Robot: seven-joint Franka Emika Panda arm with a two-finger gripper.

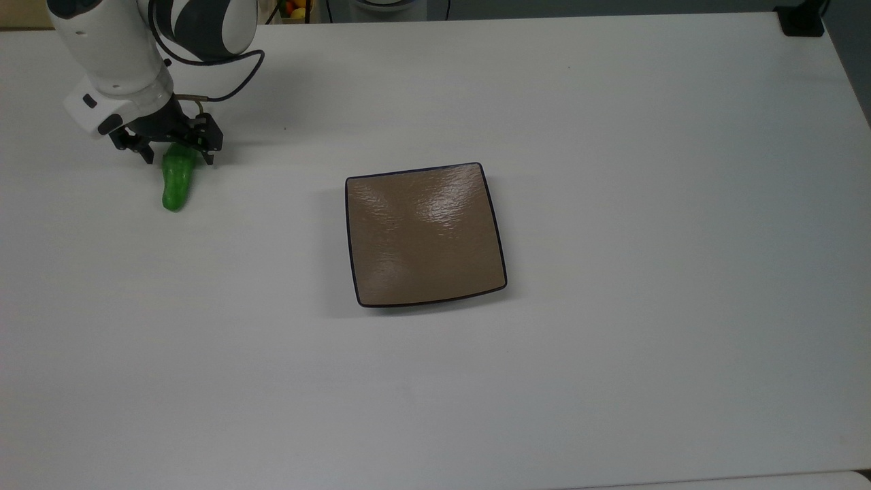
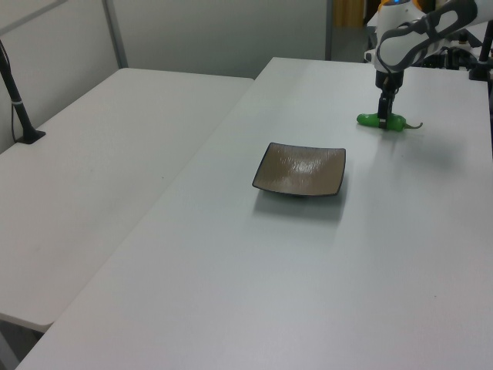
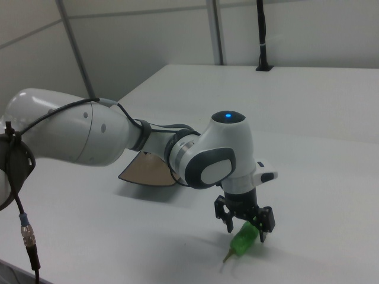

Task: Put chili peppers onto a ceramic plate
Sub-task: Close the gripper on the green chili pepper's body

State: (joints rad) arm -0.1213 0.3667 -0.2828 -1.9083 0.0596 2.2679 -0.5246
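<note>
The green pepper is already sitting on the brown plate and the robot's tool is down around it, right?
Not quite. The green pepper lies on the white table, well apart from the brown plate, as the top view shows. The tool is down around it.

Top view looks straight down; left view seems farther off, right view close; all share the table point(image 1: 612, 374).
</note>
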